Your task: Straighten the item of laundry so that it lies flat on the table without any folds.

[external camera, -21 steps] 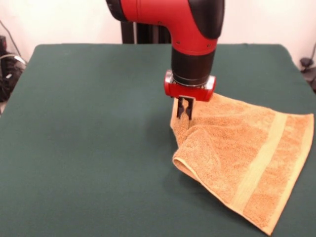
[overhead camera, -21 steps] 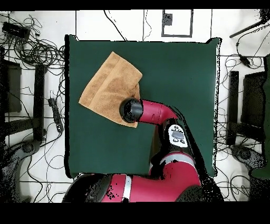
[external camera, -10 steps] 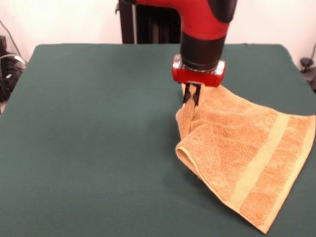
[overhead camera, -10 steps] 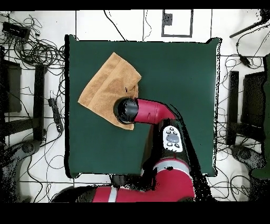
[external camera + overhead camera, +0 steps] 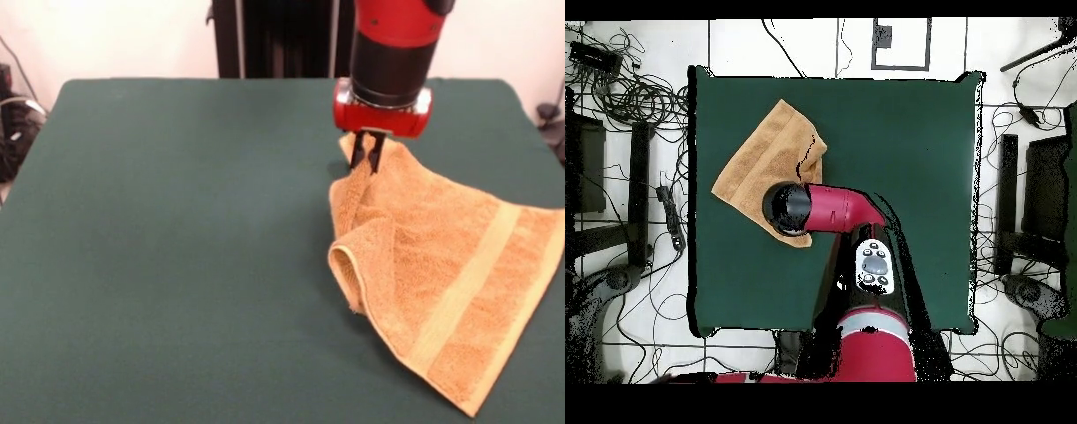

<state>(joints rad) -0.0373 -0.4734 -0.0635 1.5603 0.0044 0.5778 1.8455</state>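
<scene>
At the desk's far right in the front view, the pincer (image 5: 367, 161) pinches a raised corner of the towel (image 5: 441, 274) — its left edge curled into 1 fold — on the desk (image 5: 177, 221).

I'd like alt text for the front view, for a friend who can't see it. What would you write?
A red and black robot arm's gripper pinches a raised part of an orange-tan terry hand towel, pulling it into a ridge. Below that, the towel's left edge is folded over on itself; the rest lies on a dark green table, a lighter woven band crossing it.
</scene>
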